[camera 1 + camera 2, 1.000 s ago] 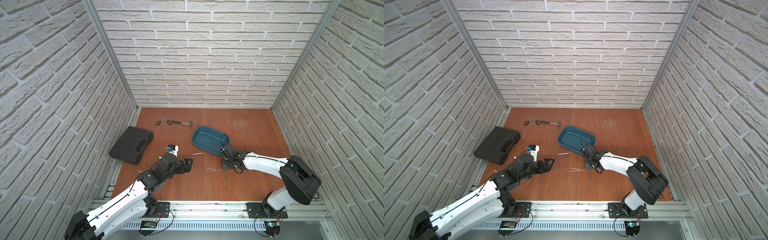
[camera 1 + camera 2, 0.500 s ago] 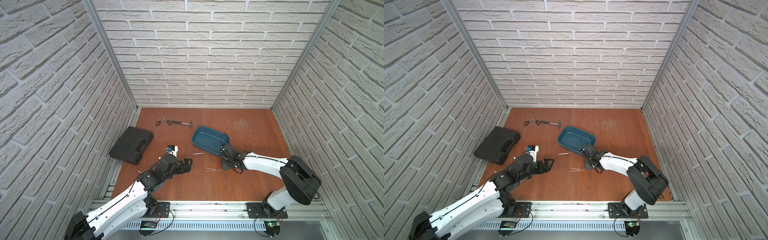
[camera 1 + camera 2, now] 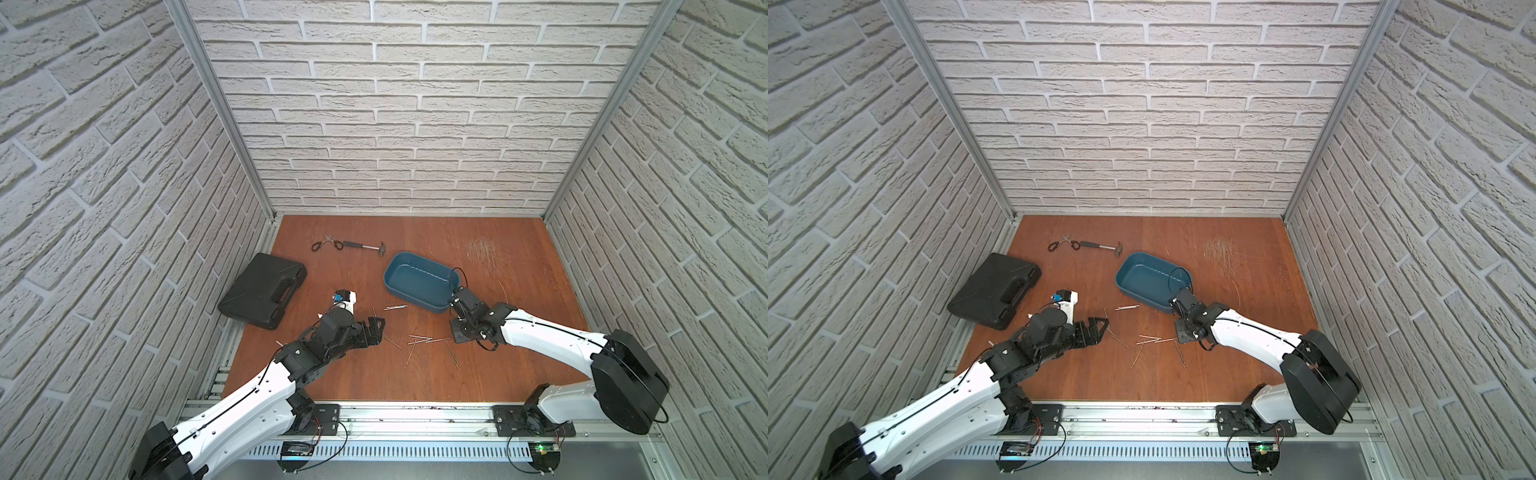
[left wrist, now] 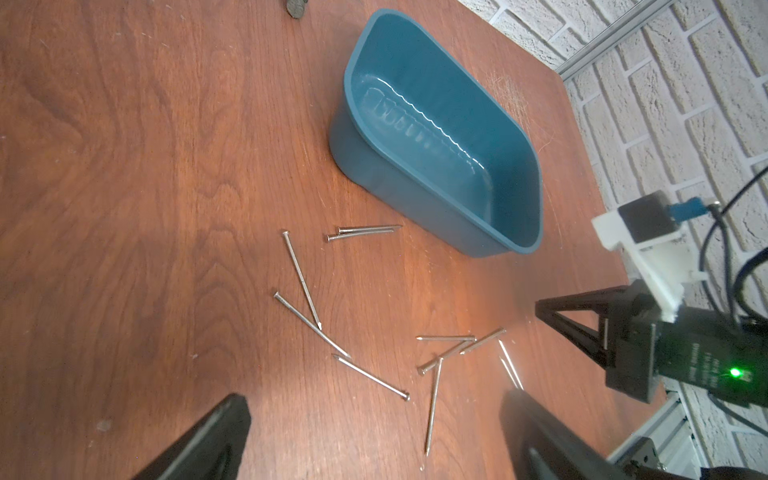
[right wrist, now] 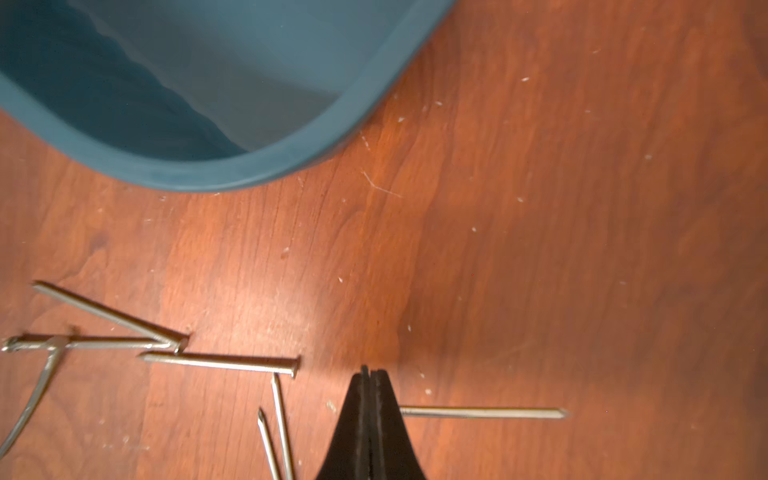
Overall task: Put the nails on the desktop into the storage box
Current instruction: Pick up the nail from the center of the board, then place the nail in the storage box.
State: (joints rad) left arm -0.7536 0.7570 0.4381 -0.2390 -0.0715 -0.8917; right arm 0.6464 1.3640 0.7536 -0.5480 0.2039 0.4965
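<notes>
Picking up is the step in hand. One black tool case (image 3: 266, 291) lies by the left edge of the surface (image 3: 415, 382), with one pair of scissors (image 3: 326, 243) and one hammer (image 3: 365, 246) toward the back edge. The left fingers (image 4: 216, 432) stand spread wide, grasping nothing. Eleven nails (image 4: 370, 377) lie loose mid-surface, in front of the one storage box (image 4: 386, 174), which is empty. The right fingers (image 5: 357, 415) are clenched on a twelfth nail (image 5: 478, 412). The next move probably calls for lifting it over the rim and releasing.
</notes>
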